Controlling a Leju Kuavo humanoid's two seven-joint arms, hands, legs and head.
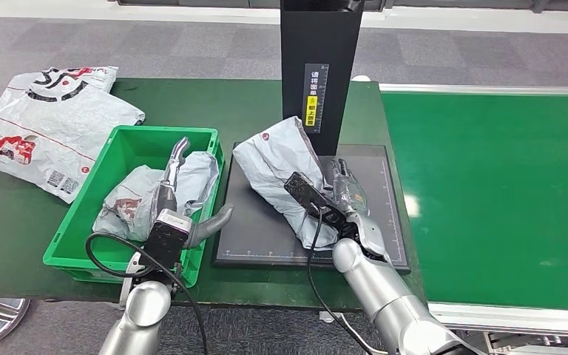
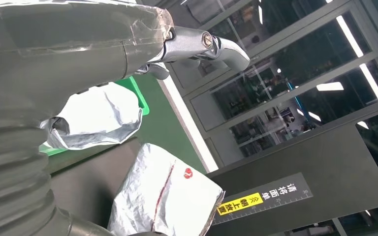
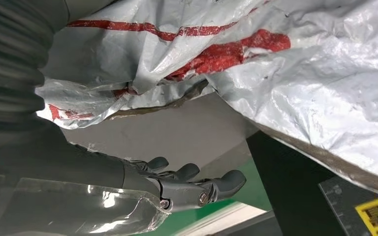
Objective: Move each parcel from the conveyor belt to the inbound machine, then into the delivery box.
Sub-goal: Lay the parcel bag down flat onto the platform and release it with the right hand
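Grey parcel [image 1: 281, 170] lies on the scanner plate [image 1: 259, 237], right hand [image 1: 344, 196] beside it, fingers apart, empty. Left hand [image 1: 174, 174] open above the green bin [image 1: 122, 148]. Soft, slippery film; likely light; grip a bunched edge.

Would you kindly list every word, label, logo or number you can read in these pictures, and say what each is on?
"请将面单" in white, then "朝上放置" on yellow: label on the black scanner column.
Red round logo on the grey parcel on the scanner plate: too small to read.
QR codes and red print on the white bags left of the green bin: too small to read.
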